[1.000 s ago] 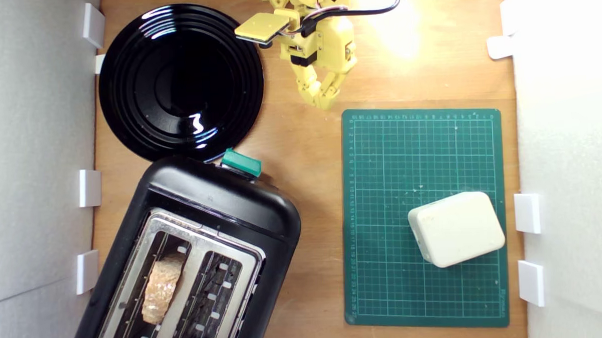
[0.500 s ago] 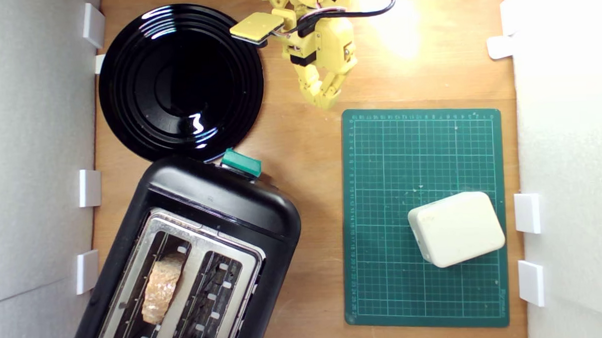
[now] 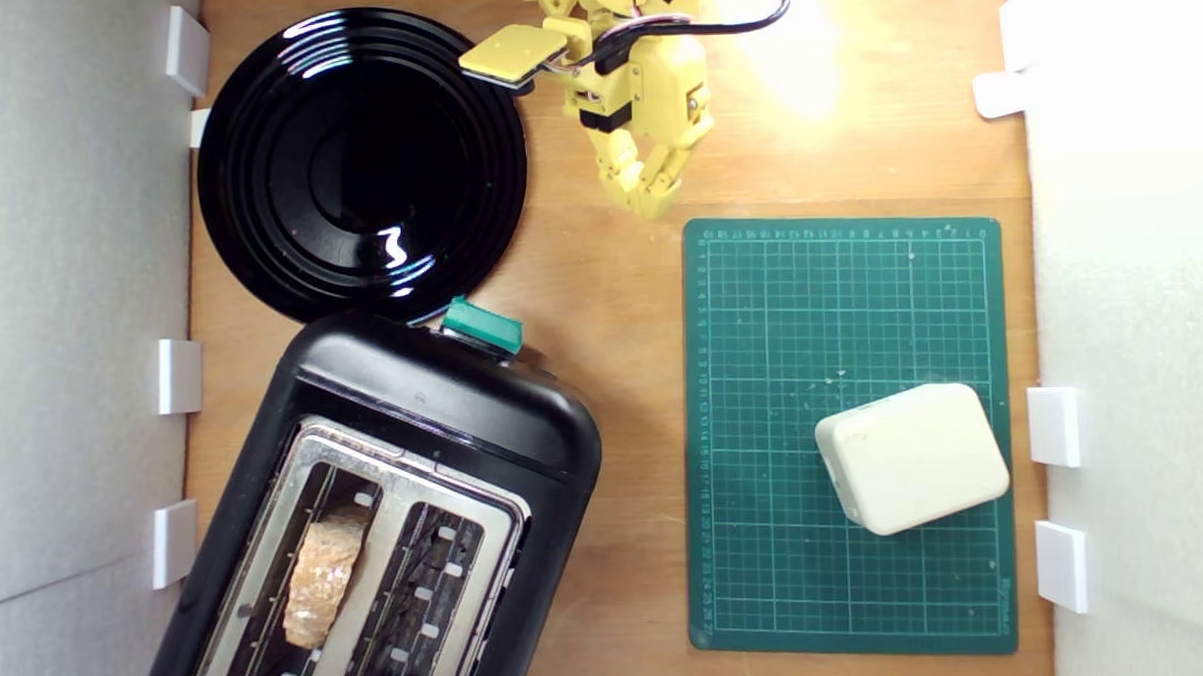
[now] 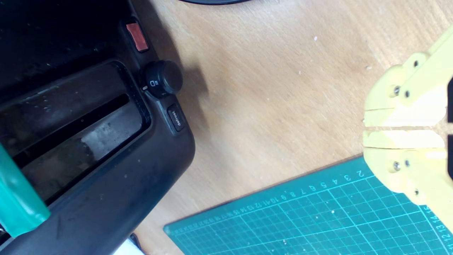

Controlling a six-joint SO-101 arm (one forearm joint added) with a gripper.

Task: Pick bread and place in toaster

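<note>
The bread (image 3: 322, 576), a tan holey slice with a brown crust, stands in the slot of the black toaster (image 3: 434, 404) nearer the exterior view's left; the other slot holds nothing. The toaster's teal lever (image 3: 482, 325) points toward the plate. My yellow gripper (image 3: 650, 203) hangs at the back of the board, far from the toaster, shut with nothing in it. In the wrist view the gripper (image 4: 366, 127) has its fingers pressed together over bare wood, with the toaster's front (image 4: 106, 148) and its lever (image 4: 17, 198) beside it. The bread is out of the wrist view.
A glossy round black plate (image 3: 255, 170) lies at the back, on the exterior view's left. A green cutting mat (image 3: 840, 300) on the right carries a white rounded box (image 3: 911, 457). White walls with small white clips (image 3: 1053, 425) border both sides of the wooden board.
The gripper and wrist shifted very slightly between the earliest frame and now. The bread, toaster, plate and box have not moved.
</note>
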